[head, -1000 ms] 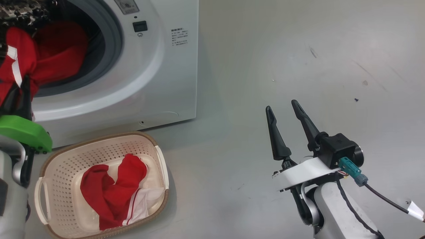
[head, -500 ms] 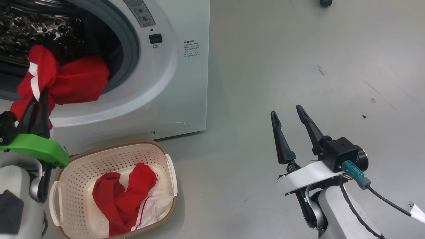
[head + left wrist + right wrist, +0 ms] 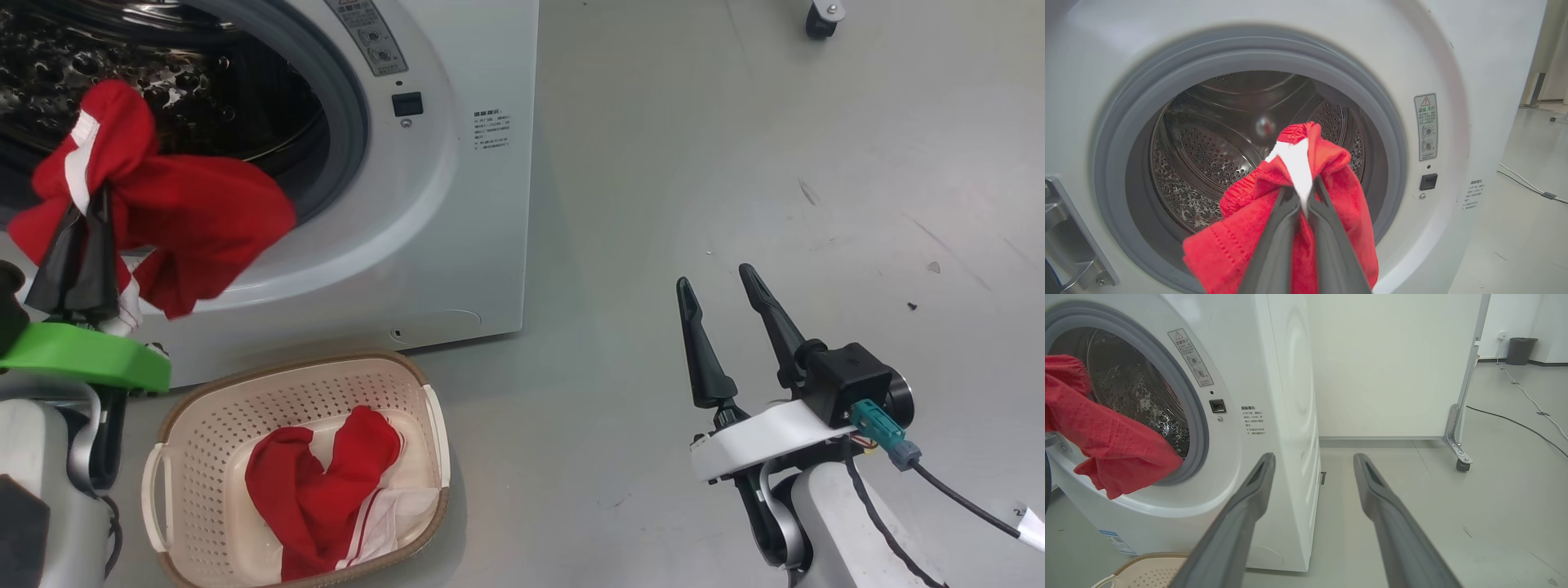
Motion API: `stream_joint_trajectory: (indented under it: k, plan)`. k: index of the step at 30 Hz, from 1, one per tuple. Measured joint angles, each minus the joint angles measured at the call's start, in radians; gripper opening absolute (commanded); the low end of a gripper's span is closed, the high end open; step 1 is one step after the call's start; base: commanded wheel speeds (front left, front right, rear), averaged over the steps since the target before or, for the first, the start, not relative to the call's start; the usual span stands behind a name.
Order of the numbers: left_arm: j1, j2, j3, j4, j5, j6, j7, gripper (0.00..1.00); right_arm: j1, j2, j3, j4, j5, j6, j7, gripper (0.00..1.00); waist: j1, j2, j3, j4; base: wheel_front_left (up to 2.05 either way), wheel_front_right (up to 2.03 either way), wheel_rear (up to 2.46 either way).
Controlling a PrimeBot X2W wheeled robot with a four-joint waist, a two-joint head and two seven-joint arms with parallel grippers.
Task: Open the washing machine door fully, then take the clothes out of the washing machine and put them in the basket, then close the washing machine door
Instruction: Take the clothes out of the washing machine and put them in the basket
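The clothes have come clear of the washing machine, upper left, pinched in the left gripper; next, release over the basket. The right gripper gapes.

Lab space: washing machine, wheeled partition

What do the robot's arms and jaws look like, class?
Each pale grey arm ends in two long, dark, tapering jaws. The right arm carries a white wrist plate, black camera block and teal plug with black cable; the left arm, a green wrist plate.
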Motion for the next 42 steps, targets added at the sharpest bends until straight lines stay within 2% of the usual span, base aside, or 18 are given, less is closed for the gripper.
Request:
stream_joint_trajectory:
  k: [8, 16, 30, 42]
  plan:
    - [0.013, -0.007, 0.012, -0.112, 0.001, 0.0, 0.0, 0.0, 0.012, 0.0, -0.011, 0.0, 0.0, 0.004, 0.0, 1.0, 0.0, 0.0, -0.009, 0.02, 0.0, 0.0, 0.0]
    - [0.113, -0.006, -0.025, -0.111, 0.005, 0.0, 0.004, 0.0, 0.016, 0.0, 0.006, -0.002, 0.0, 0.019, 0.0, 1.0, 0.0, 0.0, -0.005, 0.023, 0.0, 0.0, 0.0]
    - [0.214, 0.021, -0.073, -0.03, -0.001, -0.001, 0.114, 0.0, 0.014, 0.0, 0.027, -0.029, 0.0, 0.019, 0.0, 1.0, 0.0, 0.0, 0.071, -0.008, 0.0, 0.0, 0.0]
    - [0.227, 0.076, -0.115, 0.09, 0.004, -0.001, 0.231, 0.0, -0.025, 0.0, 0.064, -0.072, 0.013, 0.008, 0.0, 1.0, 0.0, 0.0, 0.178, -0.059, 0.0, 0.0, 0.0]
